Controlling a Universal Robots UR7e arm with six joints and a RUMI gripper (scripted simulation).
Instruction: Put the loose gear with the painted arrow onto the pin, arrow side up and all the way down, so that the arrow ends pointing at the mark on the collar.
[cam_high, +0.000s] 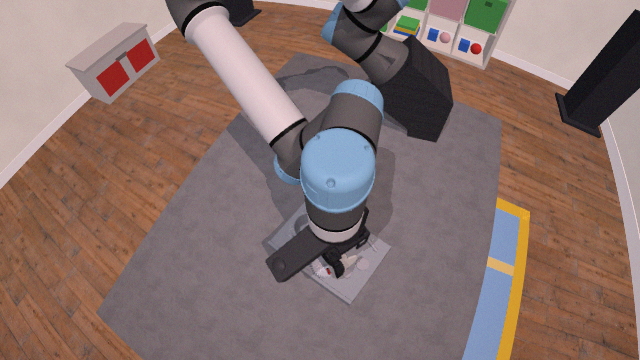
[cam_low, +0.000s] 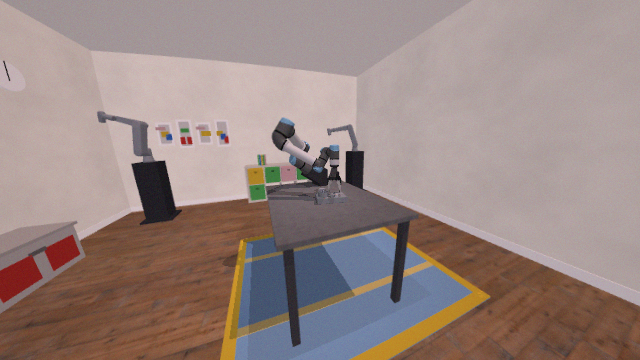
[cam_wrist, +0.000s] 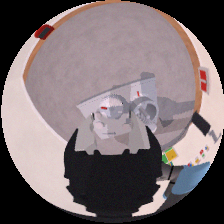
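The loose gear (cam_wrist: 114, 106) (cam_high: 319, 270) is pale and toothed, with a red painted arrow at one side. It lies on the grey base plate (cam_high: 350, 296) (cam_wrist: 86, 107). My gripper (cam_wrist: 111, 112) is partly open. In the wrist view its two pale fingertips stand apart at the near side of the gear, with nothing seen gripped between them. A round collar (cam_wrist: 145, 109) stands on the plate to the right of the gear in the wrist view, and a red mark (cam_wrist: 138, 93) shows beside it. The pin cannot be made out. The arm hides part of the plate in the top view.
The plate rests on the grey table (cam_high: 210, 280) (cam_low: 340, 220). A small pale round part (cam_high: 363, 263) is on the plate near the fingers. The arm's black base block (cam_high: 422, 95) stands at the table's back.
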